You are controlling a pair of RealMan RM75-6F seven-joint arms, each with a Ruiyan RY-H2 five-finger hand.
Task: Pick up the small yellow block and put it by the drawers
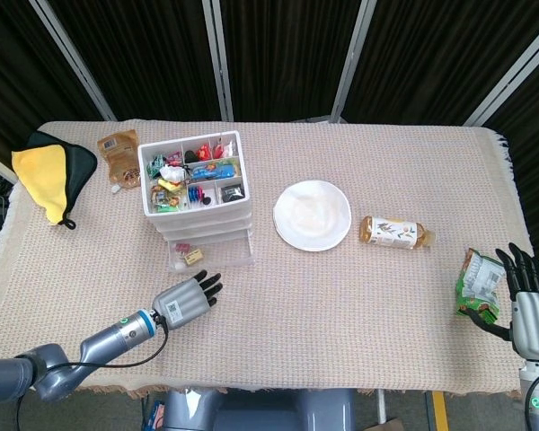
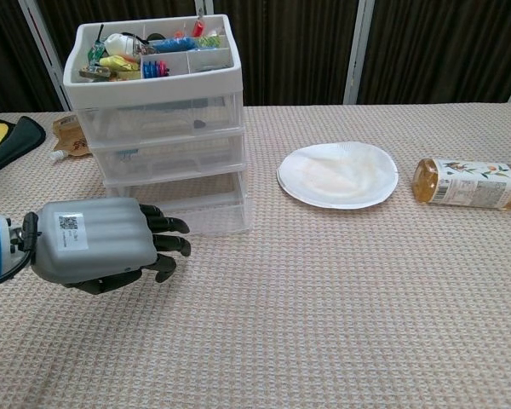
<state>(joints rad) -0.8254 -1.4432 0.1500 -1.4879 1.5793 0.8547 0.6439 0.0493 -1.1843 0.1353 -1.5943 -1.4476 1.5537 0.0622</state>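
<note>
The small yellow block lies in the open bottom drawer of the white drawer unit, next to a small pink item. My left hand hovers a little nearer the table's front edge than the block, fingers stretched out toward it and holding nothing. In the chest view the left hand fills the lower left and hides the block; the drawers stand behind it. My right hand is at the far right edge, fingers spread, beside a green snack bag.
A white paper plate and a lying tea bottle are right of the drawers. A yellow-and-black cloth and a brown packet sit at the back left. The drawer unit's top tray holds several small items.
</note>
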